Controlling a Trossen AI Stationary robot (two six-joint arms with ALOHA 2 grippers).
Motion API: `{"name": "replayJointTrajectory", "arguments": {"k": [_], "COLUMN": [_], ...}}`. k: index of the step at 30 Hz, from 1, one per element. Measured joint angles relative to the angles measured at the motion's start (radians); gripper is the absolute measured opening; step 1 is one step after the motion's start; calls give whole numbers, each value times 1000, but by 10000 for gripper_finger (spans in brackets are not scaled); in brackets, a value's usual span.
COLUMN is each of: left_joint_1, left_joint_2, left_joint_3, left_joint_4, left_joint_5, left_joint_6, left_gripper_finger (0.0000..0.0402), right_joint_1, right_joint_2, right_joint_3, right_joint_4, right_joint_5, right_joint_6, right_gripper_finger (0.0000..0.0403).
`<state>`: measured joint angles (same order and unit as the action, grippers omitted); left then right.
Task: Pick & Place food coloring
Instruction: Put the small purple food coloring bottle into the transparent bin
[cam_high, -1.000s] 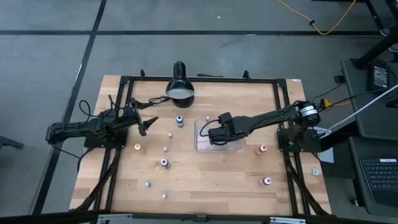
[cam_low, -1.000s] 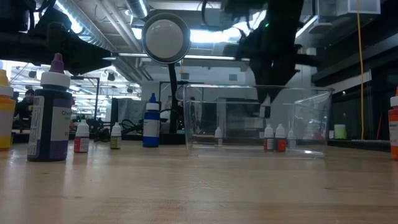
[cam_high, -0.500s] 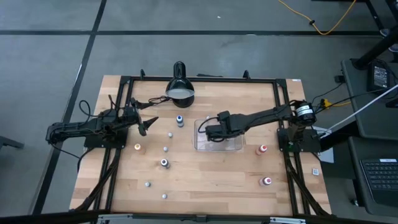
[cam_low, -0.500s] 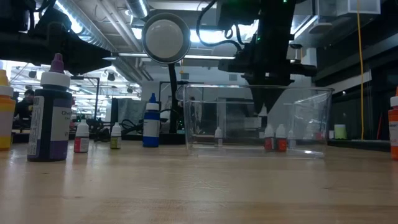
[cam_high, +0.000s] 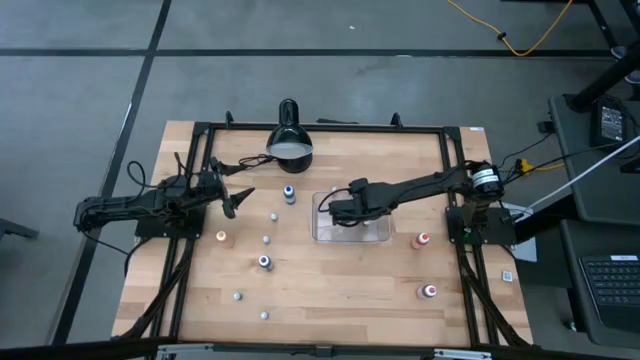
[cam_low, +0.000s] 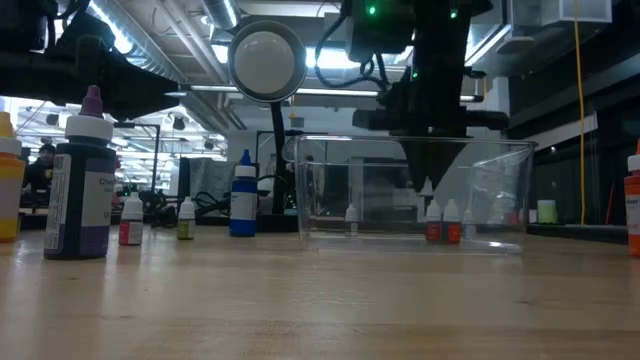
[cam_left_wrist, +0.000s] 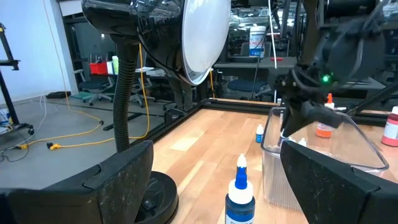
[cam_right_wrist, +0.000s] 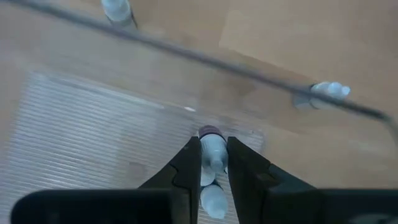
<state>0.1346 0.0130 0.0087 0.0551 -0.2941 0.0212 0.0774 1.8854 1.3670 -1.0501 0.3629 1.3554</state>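
Observation:
My right gripper (cam_high: 330, 209) reaches down into the clear tray (cam_high: 318, 236) and is shut on a tiny food coloring bottle (cam_right_wrist: 212, 157) with a white top and a purple body. In the low view it hangs inside the tray (cam_low: 505, 160), above small bottles (cam_low: 441, 223) standing on the tray floor. More food coloring bottles stand loose on the table: a blue one (cam_high: 289, 193), an orange one (cam_high: 221, 237), small pale ones (cam_high: 266, 238) and red-topped ones (cam_high: 423, 240). My left gripper (cam_high: 240, 197) waits open at the table's left. My right gripper pinches the tiny bottle's white top (cam_right_wrist: 213, 163) between its two fingers, coming steeply from above. The bottle lies along the fingers, and its purple body (cam_right_wrist: 211, 132) sticks out past the fingertips. It hangs clear of the tray floor.
A black dome lamp (cam_high: 289, 140) stands at the table's far edge, just behind the tray. A large purple-topped bottle (cam_low: 82, 180) and a blue bottle (cam_low: 243, 198) stand left of the tray in the low view. Black frame rails run along the table's edges.
My right gripper has sunk from above the tray's rim down into the tray, drifting a little toward the table's left, with the small bottle still between its fingers.

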Motion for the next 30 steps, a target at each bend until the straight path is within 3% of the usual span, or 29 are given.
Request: {"name": "replayJointTrajectory", "arguments": {"k": [12,19,30], "left_joint_1": [0,0,0], "left_joint_2": [0,0,0], "left_joint_3": [0,0,0], "left_joint_4": [0,0,0], "left_joint_5": [0,0,0], "left_joint_6": [0,0,0], "left_gripper_finger": [347,347,347], "right_joint_1": [-14,-37,-45], "right_joint_2": [45,46,47], "right_joint_3": [-1,-26,-26], "right_joint_4": [-15,-6,-44], "right_joint_5": [-21,-77,-77], "right_joint_6": [-15,-13,-3], "right_gripper_finger": [91,93,94]}}
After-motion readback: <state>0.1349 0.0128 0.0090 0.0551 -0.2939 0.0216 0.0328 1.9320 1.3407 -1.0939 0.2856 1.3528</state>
